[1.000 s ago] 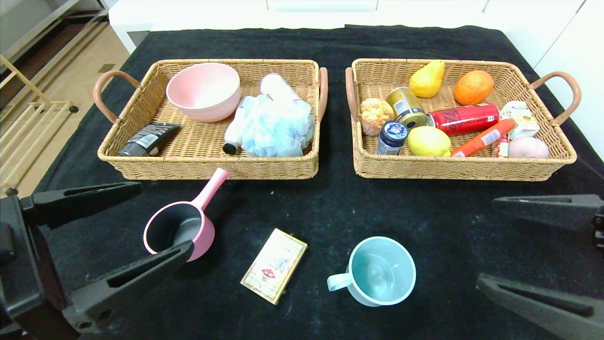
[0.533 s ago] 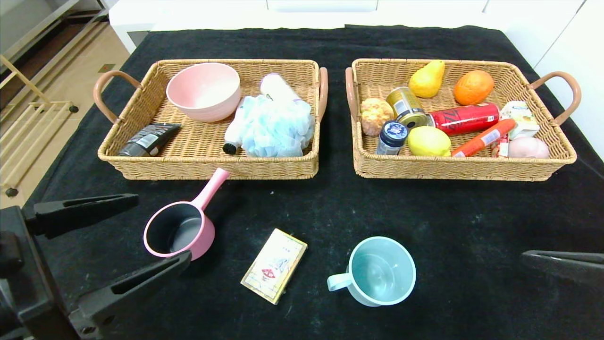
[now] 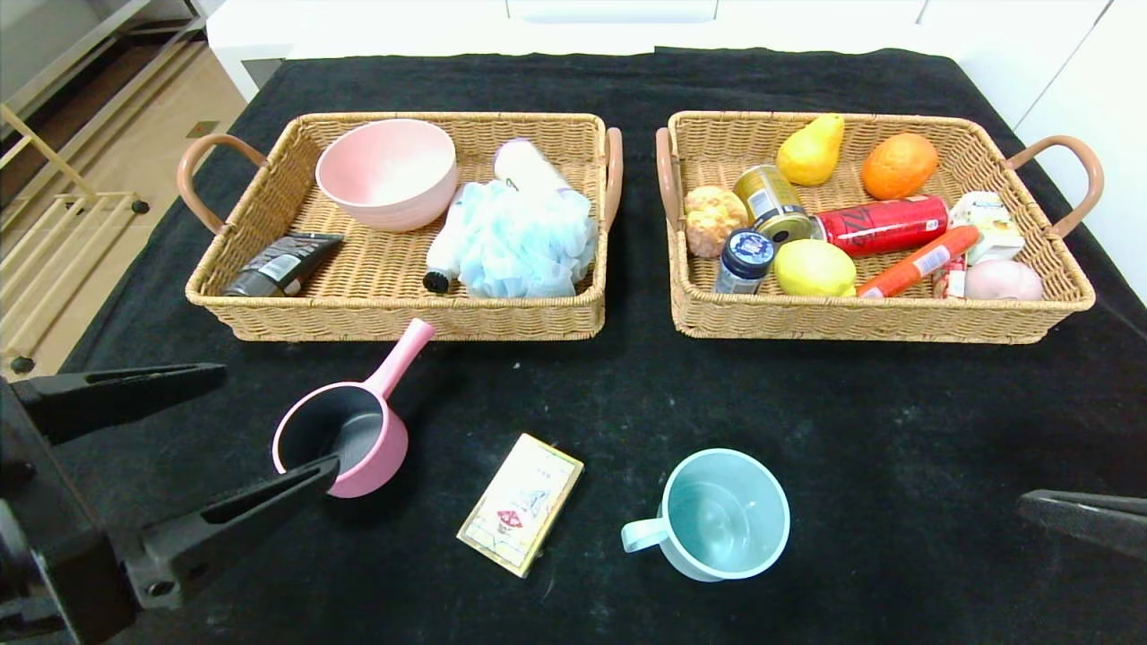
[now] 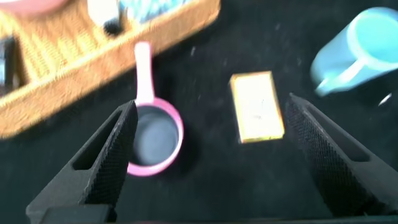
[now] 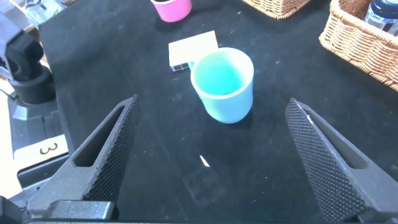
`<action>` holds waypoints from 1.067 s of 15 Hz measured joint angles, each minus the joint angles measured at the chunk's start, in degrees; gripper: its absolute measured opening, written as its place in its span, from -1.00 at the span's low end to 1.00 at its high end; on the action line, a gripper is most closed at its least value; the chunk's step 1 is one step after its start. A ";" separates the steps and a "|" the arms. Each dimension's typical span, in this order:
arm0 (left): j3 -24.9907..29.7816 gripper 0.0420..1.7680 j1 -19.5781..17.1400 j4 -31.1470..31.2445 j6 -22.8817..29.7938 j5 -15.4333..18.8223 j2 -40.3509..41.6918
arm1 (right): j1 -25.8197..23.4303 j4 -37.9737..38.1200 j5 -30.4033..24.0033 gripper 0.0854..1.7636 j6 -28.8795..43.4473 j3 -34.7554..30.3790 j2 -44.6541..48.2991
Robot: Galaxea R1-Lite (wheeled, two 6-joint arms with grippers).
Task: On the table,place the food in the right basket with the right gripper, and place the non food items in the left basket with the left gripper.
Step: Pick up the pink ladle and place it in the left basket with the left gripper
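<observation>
The pink pan, the beige box and the light blue mug lie on the black table in front of the baskets. My left gripper is open and empty; one jaw tip overlaps the pan's near rim. In the left wrist view the pan and box lie between the spread jaws. My right gripper is open and empty, near the mug. The lemon, gold can and sausage lie in the right basket.
The left basket holds a pink bowl, a blue bath puff, a white bottle and a black tube. The right basket also holds a pear, an orange, a red can and a jar.
My left gripper has drawn back to the left and slightly down. My right gripper has pulled back to the lower right, leaving one jaw in the head view.
</observation>
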State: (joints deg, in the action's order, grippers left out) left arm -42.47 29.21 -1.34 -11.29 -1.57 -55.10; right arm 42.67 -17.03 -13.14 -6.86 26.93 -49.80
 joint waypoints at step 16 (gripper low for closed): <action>-4.18 0.94 -16.51 7.51 6.52 -7.70 -12.65 | -2.16 0.06 -0.02 0.92 0.26 0.27 -0.52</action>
State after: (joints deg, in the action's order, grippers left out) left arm -46.65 12.70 6.17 -4.77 -9.28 -67.76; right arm 40.51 -16.97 -13.17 -6.61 27.20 -50.32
